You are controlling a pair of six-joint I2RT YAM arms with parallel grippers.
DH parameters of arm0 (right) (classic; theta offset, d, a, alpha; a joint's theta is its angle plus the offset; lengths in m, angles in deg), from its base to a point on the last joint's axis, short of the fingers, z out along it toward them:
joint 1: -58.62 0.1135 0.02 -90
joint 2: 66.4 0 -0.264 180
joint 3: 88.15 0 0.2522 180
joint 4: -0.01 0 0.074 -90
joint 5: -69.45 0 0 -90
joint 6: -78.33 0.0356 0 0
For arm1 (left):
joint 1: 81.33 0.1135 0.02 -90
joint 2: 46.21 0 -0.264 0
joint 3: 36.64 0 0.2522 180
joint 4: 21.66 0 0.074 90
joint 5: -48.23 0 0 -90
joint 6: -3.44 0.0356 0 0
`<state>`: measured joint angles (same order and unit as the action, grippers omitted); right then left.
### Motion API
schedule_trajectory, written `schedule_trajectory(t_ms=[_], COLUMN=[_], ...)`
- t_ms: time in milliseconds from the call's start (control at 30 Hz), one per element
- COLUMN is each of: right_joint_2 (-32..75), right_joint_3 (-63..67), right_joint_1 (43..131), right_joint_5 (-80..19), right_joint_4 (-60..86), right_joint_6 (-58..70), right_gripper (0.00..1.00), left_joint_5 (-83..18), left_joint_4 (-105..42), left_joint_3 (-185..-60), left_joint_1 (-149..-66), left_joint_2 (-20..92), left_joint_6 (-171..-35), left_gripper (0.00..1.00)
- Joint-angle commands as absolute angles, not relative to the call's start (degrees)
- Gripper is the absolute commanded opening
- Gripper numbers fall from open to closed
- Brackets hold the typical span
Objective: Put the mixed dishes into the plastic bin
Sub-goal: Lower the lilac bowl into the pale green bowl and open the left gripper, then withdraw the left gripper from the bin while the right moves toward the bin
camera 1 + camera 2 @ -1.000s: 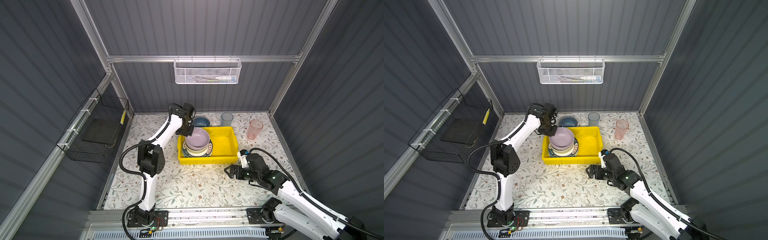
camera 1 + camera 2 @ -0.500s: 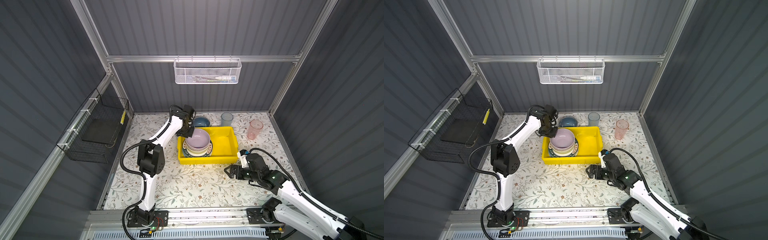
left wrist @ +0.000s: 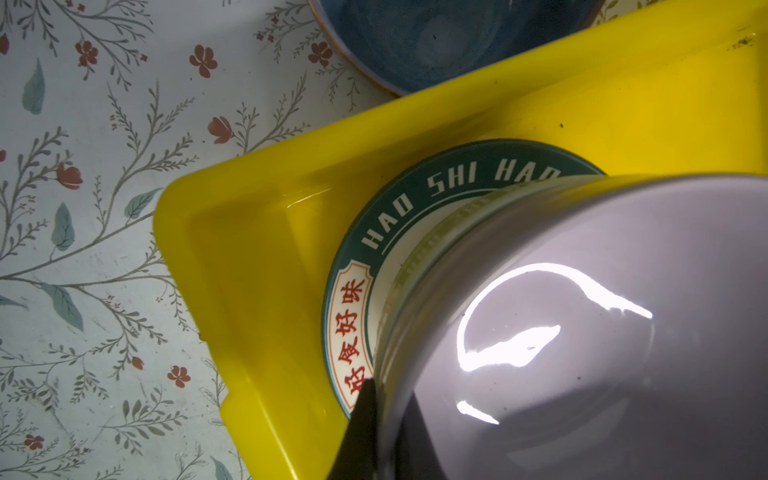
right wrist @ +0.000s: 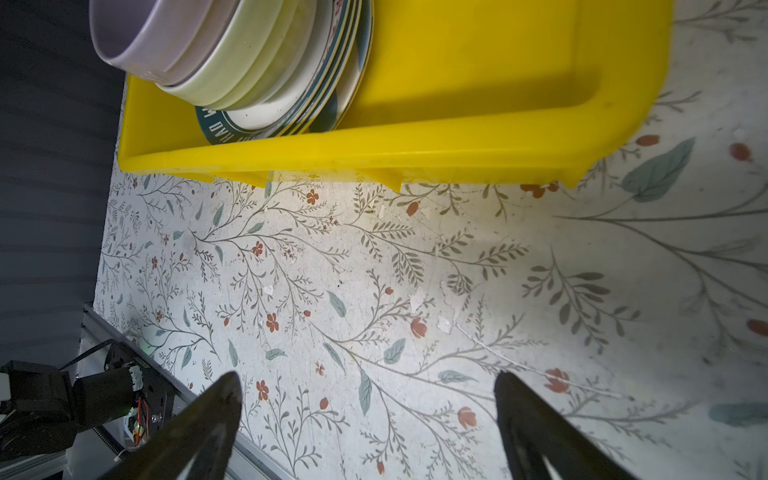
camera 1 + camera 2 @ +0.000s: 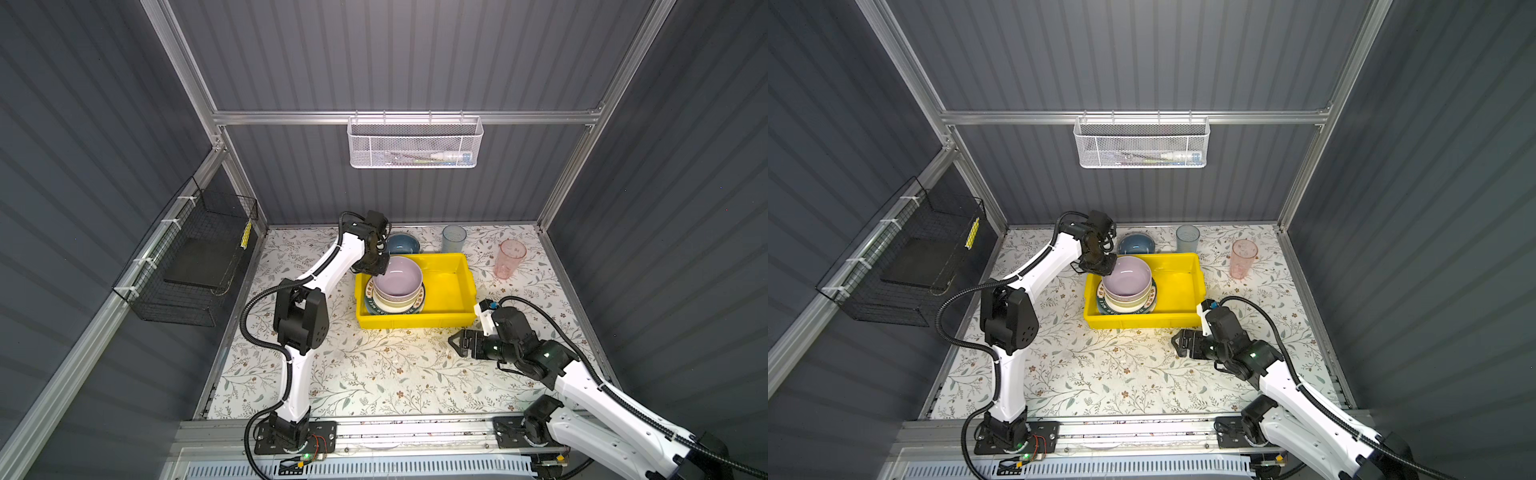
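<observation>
The yellow plastic bin [image 5: 415,322] [image 5: 1142,321] stands mid-table. In its left half a lilac bowl [image 5: 398,276] [image 3: 582,332] tops a stack made of a pale green bowl [image 4: 232,62] and plates, one with a lettered rim [image 3: 399,208]. My left gripper [image 5: 379,266] [image 3: 388,407] is shut on the lilac bowl's rim, one finger inside and one outside. A blue bowl [image 5: 402,244] and a blue tumbler stand on the table behind the bin, and a pink tumbler to the right of it. My right gripper [image 5: 457,343] [image 4: 367,382] is open and empty over the table in front of the bin.
A white mesh basket [image 5: 414,143] hangs on the back wall. A black wire basket [image 5: 195,257] hangs on the left wall. The bin's right half [image 5: 446,282] holds nothing. A metal rail [image 5: 374,428] runs along the front edge.
</observation>
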<state>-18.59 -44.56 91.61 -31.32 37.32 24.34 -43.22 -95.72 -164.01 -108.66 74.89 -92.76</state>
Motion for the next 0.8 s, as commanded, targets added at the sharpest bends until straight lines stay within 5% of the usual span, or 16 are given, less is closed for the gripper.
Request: schedule_trajectory(t_ms=[0,567,767], right_joint_2=[-19.0,-20.9,-20.0], right_joint_3=[-45.5,-43.8,-41.5], right_joint_1=[91.8,91.8,91.6], right_joint_5=[-31.5,-28.6,-25.6], right_joint_4=[37.0,39.4,40.9], right_joint_6=[24.7,25.1,25.3], right_gripper=[0.95,0.93,0.84], left_joint_5=[-43.1,-41.1,-41.7], left_joint_4=[-97.1,-86.6,-83.9], left_joint_3=[-162.6,-151.5,-139.8], left_joint_1=[-108.9,-105.6,-101.8], left_joint_2=[74.3,57.0,49.4], left_joint_6=[-93.1,-98.9,-101.3], left_gripper=[0.17,0.64,0.65])
